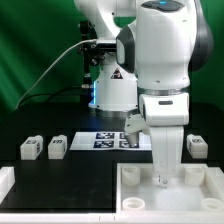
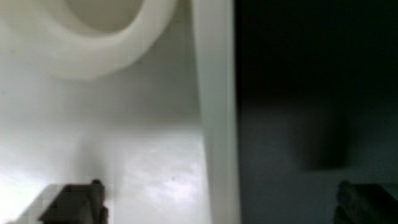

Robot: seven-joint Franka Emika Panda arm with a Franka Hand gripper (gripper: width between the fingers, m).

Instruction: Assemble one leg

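Wrist view, blurred white panel [image 2: 125, 150], fingers [image 2: 75, 203] cut off, spread wide

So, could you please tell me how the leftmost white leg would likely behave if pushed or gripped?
The leg looks like a squat block, so it is probably rigid and unlikely to roll or tip. Being small, it is likely light and may slide on the table if nudged. Its smooth faces might be slippery.

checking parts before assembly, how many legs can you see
3: one leg and another at the exterior view's left, a third at its right. The arm may hide more.
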